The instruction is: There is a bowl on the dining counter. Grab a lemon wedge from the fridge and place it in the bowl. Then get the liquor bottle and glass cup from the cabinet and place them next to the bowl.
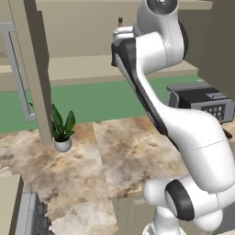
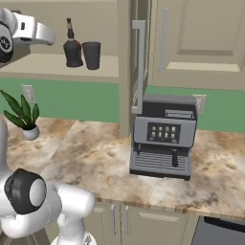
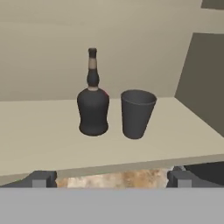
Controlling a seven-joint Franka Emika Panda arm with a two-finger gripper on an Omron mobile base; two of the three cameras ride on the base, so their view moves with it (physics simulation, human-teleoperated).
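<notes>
Liquor bottle [image 3: 92,100] and glass cup [image 3: 137,113] stand side by side on the cabinet [image 3: 52,144] shelf, cup at the bottle's 3 o'clock. We judge a careless reach could topple either. Our gripper [image 3: 111,178] is spread wide, empty, touching nothing, short of the shelf edge.

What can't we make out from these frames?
- Liquor bottle: in the left base view the arm hides all but its neck.
- Glass cup: contents can't be told; its dark inside shows nothing.
- Gripper: the hand view's bottom edge cuts the fingers off below the tips.
- Bottle label: too small to read.
</notes>
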